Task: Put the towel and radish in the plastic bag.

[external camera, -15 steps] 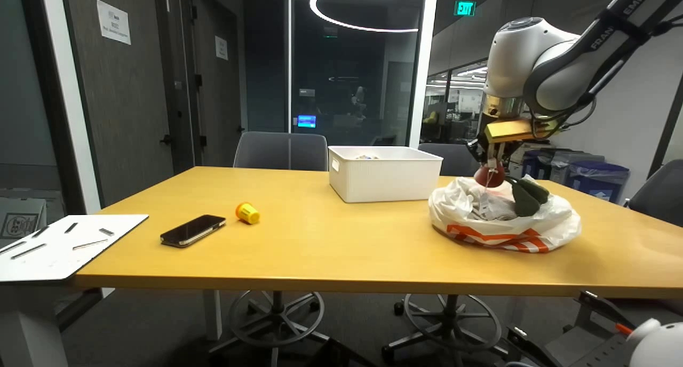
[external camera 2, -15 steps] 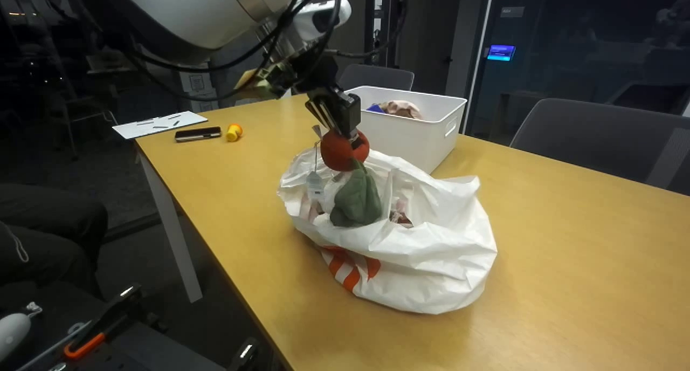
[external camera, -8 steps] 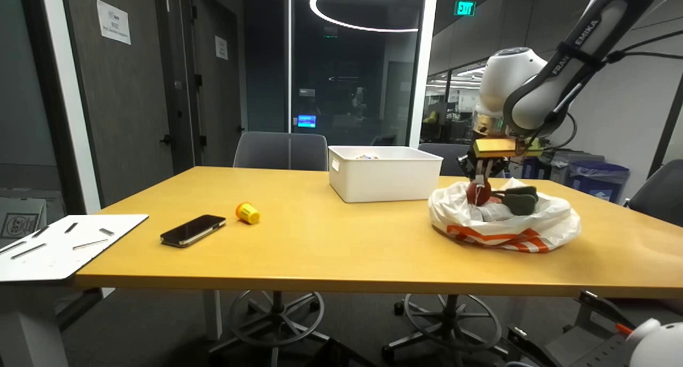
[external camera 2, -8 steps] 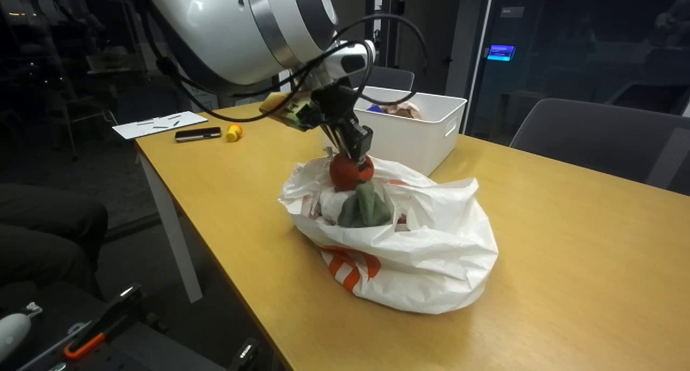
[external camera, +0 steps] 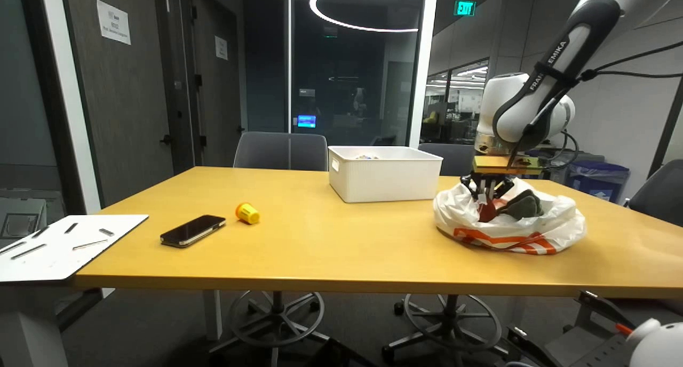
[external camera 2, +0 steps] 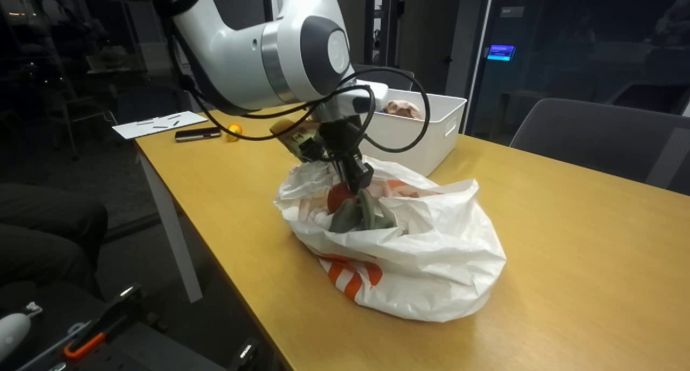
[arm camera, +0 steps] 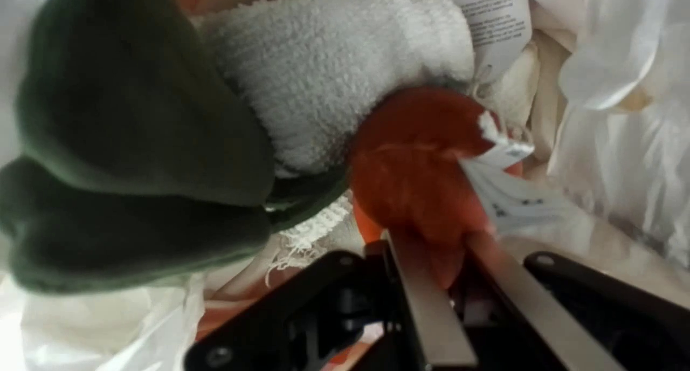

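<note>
Down since the earlier frame: fingers [arm camera: 427, 306] and radish [arm camera: 409, 160], now within the mouth of the plastic bag [external camera 2: 420, 279], which has itself shifted slightly. Fingers narrow, pinching the radish's tapered end. Towel [arm camera: 334, 63] already in the bag, radish overlapping its edge in the wrist view. Step in hand, by my reading: the release. Best to let the radish settle on the towel, ease the fingers apart only a little, then rise straight, clear of the paper tag [arm camera: 512, 198] and loose bag film, likely snags. Leaves [arm camera: 135, 107] sit within the bag's mouth. Storage bin [external camera: 389, 181] just beside the bag, cloth [external camera 2: 403, 109] in it; limits sideways room, I'd guess. Well apart from the bag on the counter [external camera: 320, 244]: yellow bottle [external camera: 249, 214], smartphone [external camera: 193, 230]; farthest, whiteboard [external camera: 58, 260]. None should obstruct.
</note>
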Available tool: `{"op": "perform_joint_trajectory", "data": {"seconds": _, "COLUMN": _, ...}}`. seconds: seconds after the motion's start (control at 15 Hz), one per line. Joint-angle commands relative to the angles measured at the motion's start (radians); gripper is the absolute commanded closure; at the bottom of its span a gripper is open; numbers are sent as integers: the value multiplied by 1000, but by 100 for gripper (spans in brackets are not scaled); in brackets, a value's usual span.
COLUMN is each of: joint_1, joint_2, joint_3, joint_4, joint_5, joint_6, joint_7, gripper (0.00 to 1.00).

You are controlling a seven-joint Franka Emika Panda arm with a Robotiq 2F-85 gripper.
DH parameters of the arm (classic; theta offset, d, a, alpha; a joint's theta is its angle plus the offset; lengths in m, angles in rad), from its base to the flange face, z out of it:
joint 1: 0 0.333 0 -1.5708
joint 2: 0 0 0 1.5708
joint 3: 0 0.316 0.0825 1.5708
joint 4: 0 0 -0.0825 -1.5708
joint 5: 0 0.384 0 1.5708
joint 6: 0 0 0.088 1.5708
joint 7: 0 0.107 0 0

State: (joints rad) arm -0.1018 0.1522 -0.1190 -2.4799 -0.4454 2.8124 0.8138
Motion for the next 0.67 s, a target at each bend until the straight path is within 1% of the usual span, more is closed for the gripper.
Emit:
{"op": "perform_joint_trajectory", "data": {"seconds": 0.0, "joint_1": 39, "joint_2": 19, "joint_3": -25, "joint_4": 22, "joint_5": 71, "joint_6": 4, "joint_7": -61, "gripper": 64}}
{"op": "perform_joint_trajectory", "data": {"seconds": 0.07, "joint_1": 51, "joint_2": 13, "joint_3": -37, "joint_4": 26, "joint_5": 56, "joint_6": -6, "joint_7": -49, "gripper": 63}}
{"op": "perform_joint_trajectory", "data": {"seconds": 0.27, "joint_1": 101, "joint_2": -39, "joint_3": -83, "joint_4": 39, "joint_5": -53, "joint_6": -80, "joint_7": 17, "gripper": 42}}
{"op": "perform_joint_trajectory", "data": {"seconds": 0.33, "joint_1": 111, "joint_2": -62, "joint_3": -85, "joint_4": 41, "joint_5": -79, "joint_6": -113, "joint_7": 25, "gripper": 33}}
{"op": "perform_joint_trajectory", "data": {"seconds": 0.4, "joint_1": 118, "joint_2": -78, "joint_3": -86, "joint_4": 46, "joint_5": -112, "joint_6": -150, "joint_7": 41, "gripper": 26}}
{"op": "perform_joint_trajectory", "data": {"seconds": 0.6, "joint_1": 117, "joint_2": -133, "joint_3": -59, "joint_4": 62, "joint_5": -238, "joint_6": -295, "joint_7": 119, "gripper": 4}}
